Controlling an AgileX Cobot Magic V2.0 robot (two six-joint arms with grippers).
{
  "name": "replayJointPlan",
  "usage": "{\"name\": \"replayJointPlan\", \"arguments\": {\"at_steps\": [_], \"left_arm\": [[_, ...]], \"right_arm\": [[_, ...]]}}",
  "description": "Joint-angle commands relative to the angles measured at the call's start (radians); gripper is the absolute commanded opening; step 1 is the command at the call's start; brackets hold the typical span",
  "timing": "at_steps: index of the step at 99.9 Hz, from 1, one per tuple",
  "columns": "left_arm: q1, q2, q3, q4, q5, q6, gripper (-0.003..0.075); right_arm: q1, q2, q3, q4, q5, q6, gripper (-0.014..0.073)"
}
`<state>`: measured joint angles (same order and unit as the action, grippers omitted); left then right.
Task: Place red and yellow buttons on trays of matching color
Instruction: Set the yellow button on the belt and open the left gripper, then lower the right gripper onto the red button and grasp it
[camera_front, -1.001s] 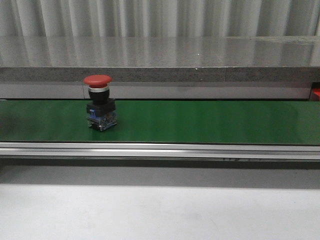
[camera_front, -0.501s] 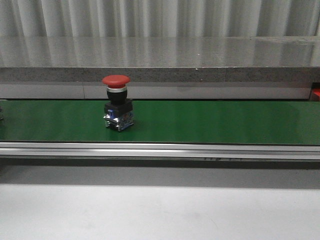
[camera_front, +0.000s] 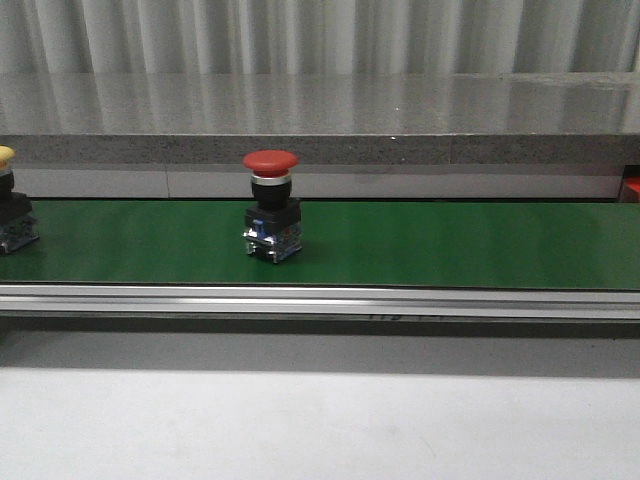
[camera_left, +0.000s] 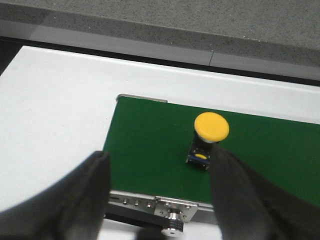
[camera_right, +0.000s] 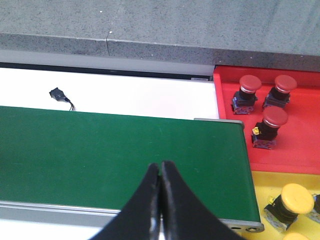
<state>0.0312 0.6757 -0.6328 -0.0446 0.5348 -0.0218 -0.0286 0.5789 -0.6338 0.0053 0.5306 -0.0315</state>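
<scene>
A red button (camera_front: 271, 203) stands upright on the green conveyor belt (camera_front: 450, 245), left of the middle. A yellow button (camera_front: 10, 214) stands at the belt's left end; it also shows in the left wrist view (camera_left: 208, 137). My left gripper (camera_left: 159, 162) is open and empty above the belt's near edge, with the yellow button just beyond its fingers. My right gripper (camera_right: 160, 167) is shut and empty above the belt's right end. The red tray (camera_right: 300, 150) holds three red buttons (camera_right: 267, 126). The yellow tray (camera_right: 260, 187) holds yellow buttons (camera_right: 290, 199).
A grey stone ledge (camera_front: 320, 120) runs behind the belt. A metal rail (camera_front: 320, 300) edges the belt's front, with a white tabletop (camera_front: 320, 420) before it. A small black part (camera_right: 59, 94) lies on the white surface behind the belt.
The red button has travelled right along the belt. The yellow button has come into view at the belt's left end.
</scene>
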Motion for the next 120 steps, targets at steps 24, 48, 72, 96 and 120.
{"name": "replayJointPlan", "arguments": {"at_steps": [24,48,72,96,120], "left_arm": [[0.005,-0.084,0.031,-0.002,-0.094,-0.010,-0.0020],[0.005,-0.084,0.031,-0.002,-0.094,-0.010,-0.0020],[0.005,-0.084,0.031,-0.002,-0.094,-0.010,-0.0020],[0.005,-0.082,0.031,-0.002,-0.094,-0.010,-0.0020],[0.005,-0.082,0.031,-0.002,-0.094,-0.010,-0.0020]], "right_arm": [[0.002,-0.001,-0.028,-0.005,-0.083,-0.004,-0.0068],[0.002,-0.001,-0.028,-0.005,-0.084,-0.004,-0.0053],[0.002,-0.001,-0.028,0.051,-0.063,-0.004,0.0454],[0.032,0.072,-0.030,0.140,-0.067,-0.045,0.0618],[0.201,0.262,-0.030,0.140,-0.095,-0.062,0.0613]]}}
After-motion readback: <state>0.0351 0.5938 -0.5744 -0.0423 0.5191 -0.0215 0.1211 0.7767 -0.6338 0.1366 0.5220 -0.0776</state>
